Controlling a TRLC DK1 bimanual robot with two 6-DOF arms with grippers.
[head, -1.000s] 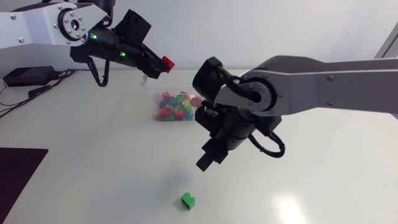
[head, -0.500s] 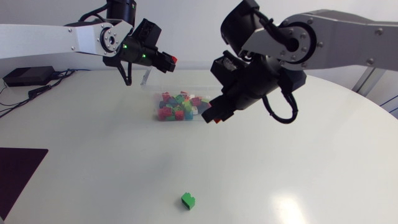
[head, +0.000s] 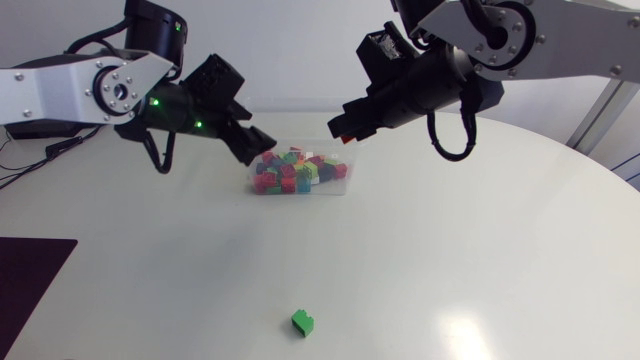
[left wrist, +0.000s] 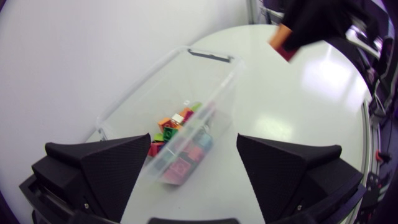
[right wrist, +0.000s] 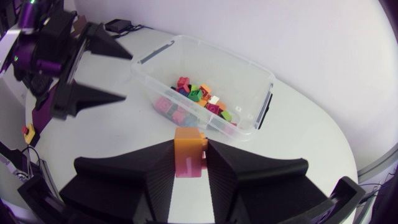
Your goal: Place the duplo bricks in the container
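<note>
**Head view.** A white round worktop point(head: 450, 250) carries a clear rectangular plastic container point(head: 340, 185) near its far edge, part-filled with a heap of mixed red, green, pink and blue duplo bricks point(head: 290, 172). The left arm enters from the left side. Its black left gripper point(head: 258, 143) hangs over the container's left end. The right arm enters from the right side. Its black right gripper point(head: 346, 133) is raised over the container's right end and is clamped on a small orange-and-pink duplo brick point(head: 345, 137). A single green duplo brick point(head: 302, 321) lies alone near the worktop's near edge, well apart from the container. A dark mat point(head: 30, 280) lies at the worktop's left edge.

**Left wrist view.** The left gripper's two wedge fingers point(left wrist: 106, 168) are spread wide with nothing grasped. The container and its bricks show between and below them. The right gripper with its brick is visible beyond the container's far end.

**Right wrist view.** The orange-and-pink brick point(right wrist: 188, 155) stands upright, pinched from both sides between the right gripper's fingers point(right wrist: 155, 168). Ahead of them is the container, with the bricks gathered along one long wall. The released left gripper is poised beside one of its short ends.
</note>
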